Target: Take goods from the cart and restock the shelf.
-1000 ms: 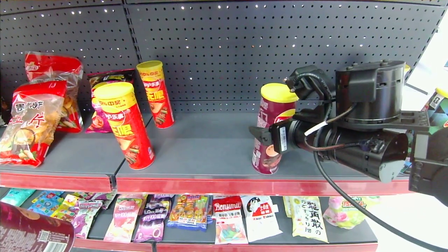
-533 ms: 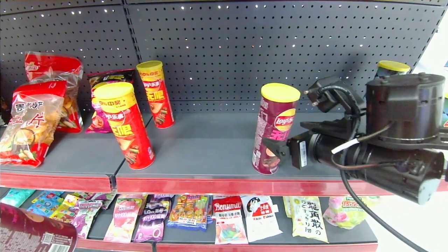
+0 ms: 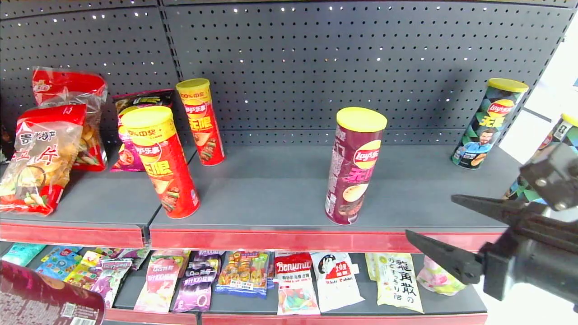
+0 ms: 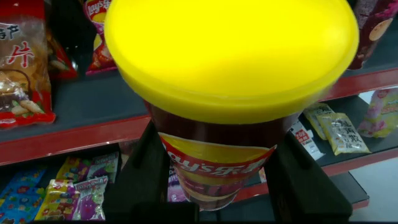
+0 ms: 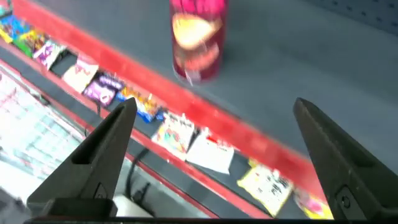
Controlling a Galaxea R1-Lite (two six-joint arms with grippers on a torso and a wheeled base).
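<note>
Right gripper (image 3: pixel 429 214) has pulled back from the maroon can (image 3: pixel 354 167), which stands upright on the shelf (image 3: pixel 271 189).
Its jaws gape wide, well apart from that can, lower and to its right; the left gripper (image 4: pixel 217 186) clamps a second can (image 4: pixel 230 56).

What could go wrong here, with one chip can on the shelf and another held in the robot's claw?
The maroon can stands close to the front edge of the shelf. The open right claw hangs nearby in front of that edge, so a stray swing might knock the can off. The left claw grips a second can by its sides, and a slip could drop it.
</note>
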